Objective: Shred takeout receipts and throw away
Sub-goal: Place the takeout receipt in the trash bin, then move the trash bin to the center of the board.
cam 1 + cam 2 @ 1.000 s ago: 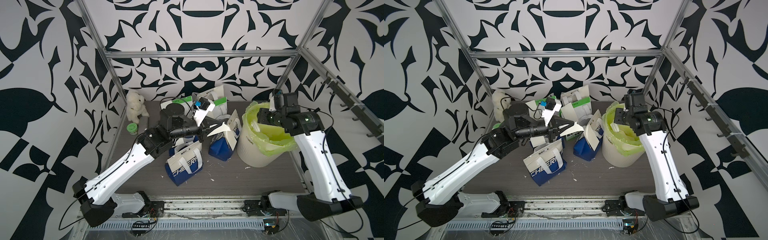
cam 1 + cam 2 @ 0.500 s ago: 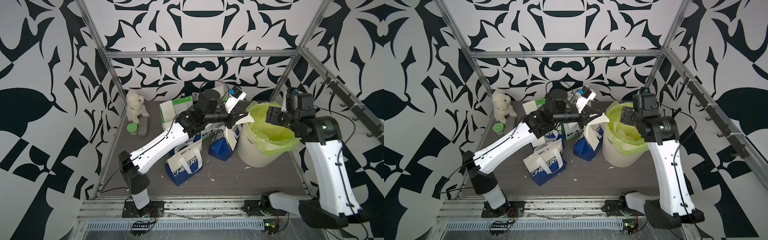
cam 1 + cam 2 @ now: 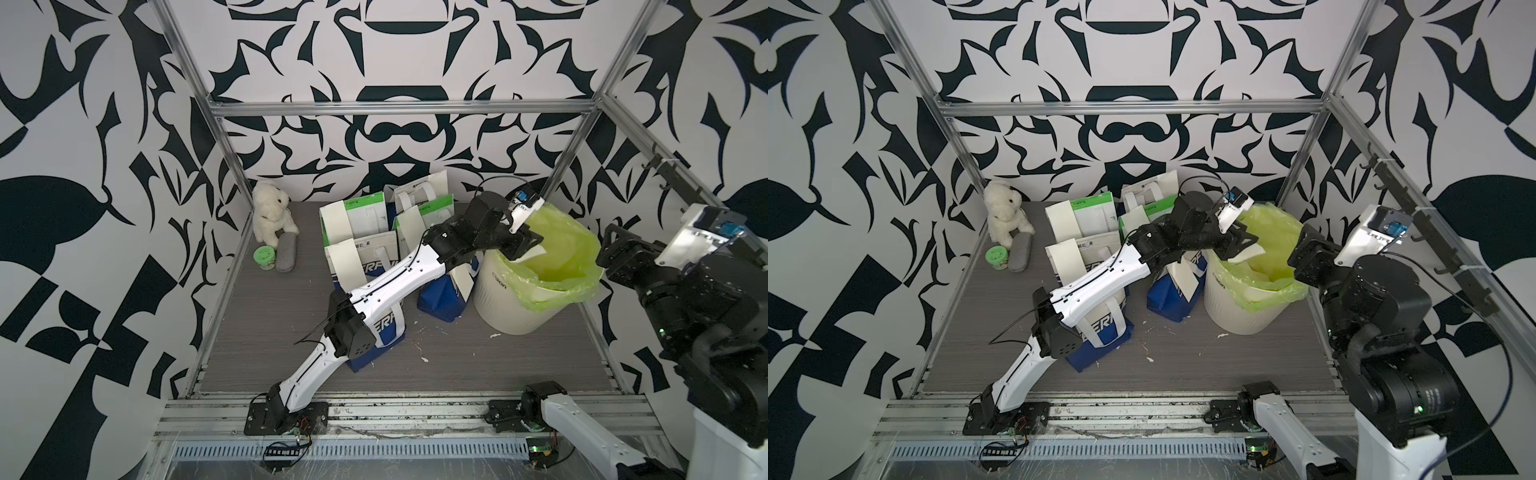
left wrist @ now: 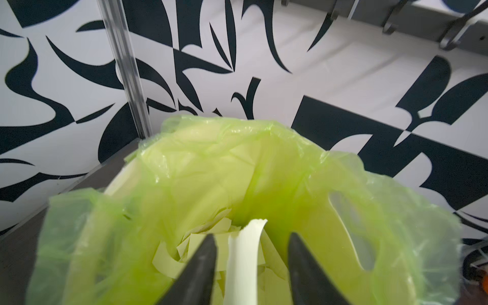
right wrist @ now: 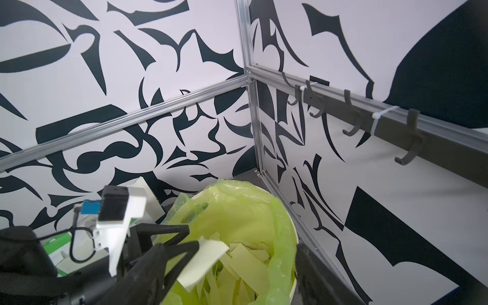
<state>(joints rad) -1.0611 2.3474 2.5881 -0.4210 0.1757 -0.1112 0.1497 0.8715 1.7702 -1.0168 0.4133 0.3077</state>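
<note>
Your left fingers (image 4: 200, 264) stand apart over the bin (image 3: 498, 299), at 3 o'clock on the tabletop (image 3: 270, 332), with a receipt strip (image 4: 244, 258) loose between them. It could cling to a finger or flutter outside the liner (image 4: 290, 171). Your right fingers (image 5: 317, 277) seem spread and empty.

Arms, two: left arm (image 3: 386, 286), right arm (image 3: 685, 299). Bags, six: three blue-and-white bags (image 3: 390, 332), two green-and-white bags (image 3: 365, 216), and one rear bag (image 3: 409, 193) of unclear trim. Receipts (image 3: 332, 222), five whole ones showing on bag faces, plus one loose piece (image 4: 244, 264) and strips (image 5: 253, 266) heaped beyond counting; one each of bin (image 3: 498, 299), liner (image 3: 577, 245), plush (image 3: 270, 208), tub (image 3: 264, 257) and pouch (image 3: 287, 257); hooks (image 5: 352, 126), four in the right wrist view; scraps (image 3: 424, 360) on the table (image 3: 478, 365), several, too small to count.
</note>
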